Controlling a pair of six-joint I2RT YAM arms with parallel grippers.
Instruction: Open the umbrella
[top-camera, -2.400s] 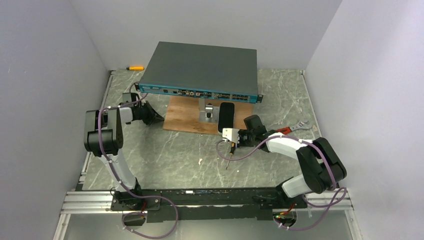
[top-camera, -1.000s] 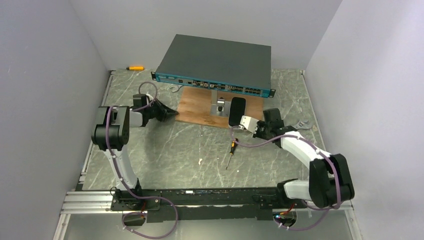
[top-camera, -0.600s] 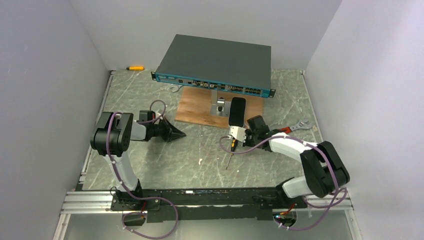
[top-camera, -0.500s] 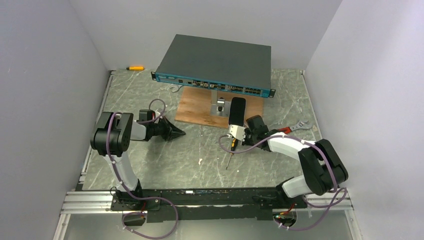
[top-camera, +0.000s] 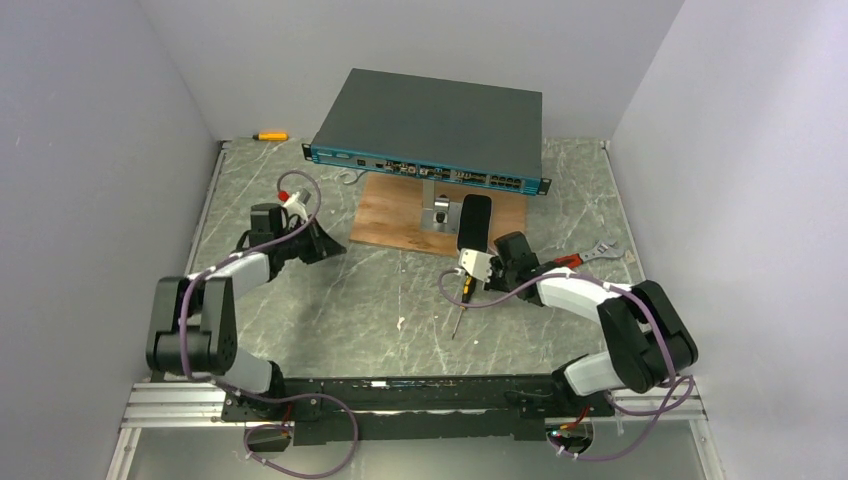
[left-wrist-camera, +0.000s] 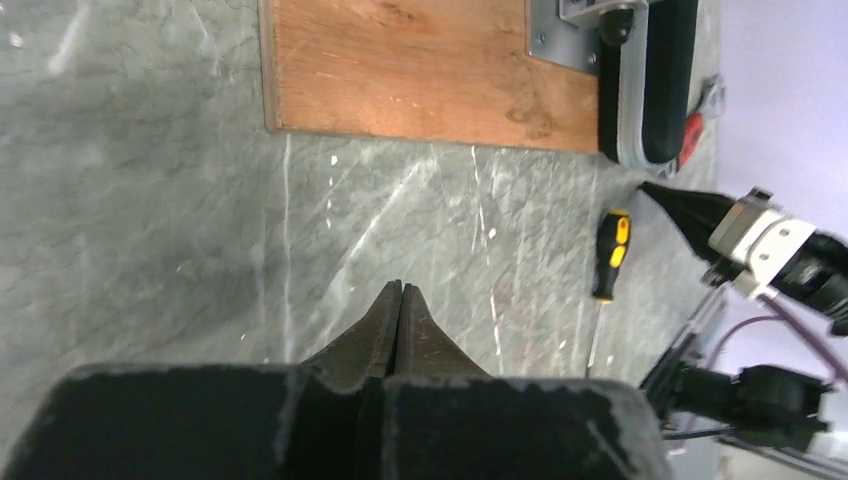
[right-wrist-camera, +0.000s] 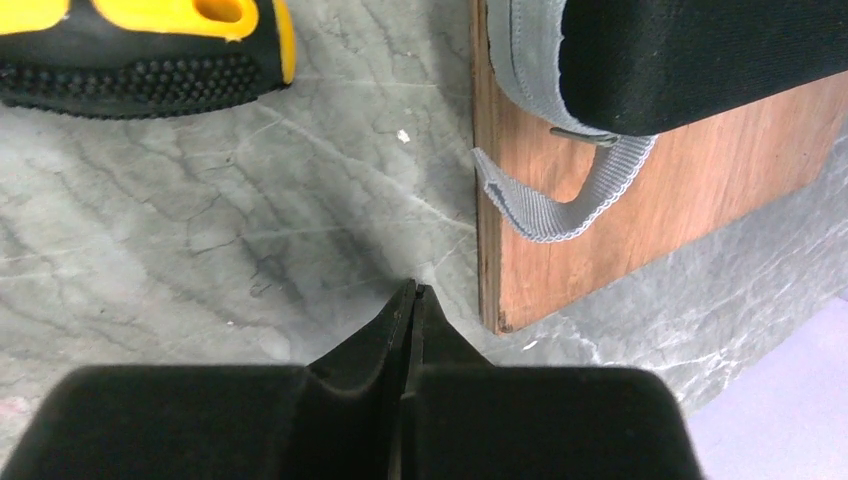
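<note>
Black umbrella (right-wrist-camera: 700, 50) packed, cut off at frame edge; left tool (left-wrist-camera: 400, 290), right tool (right-wrist-camera: 412, 288) both pressed together.

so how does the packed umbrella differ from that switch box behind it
The umbrella is a small narrow black oblong, pale-rimmed; the switch box is far larger, flat, dark grey with a teal front. The umbrella lies on the wooden board; the switch box sits at the board's far edge. Both are dark.

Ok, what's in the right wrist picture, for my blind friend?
A folded black umbrella with a grey strap lies on a wooden board, top right. The shut, empty right hand points toward the board's edge; a screwdriver lies top left.
</note>
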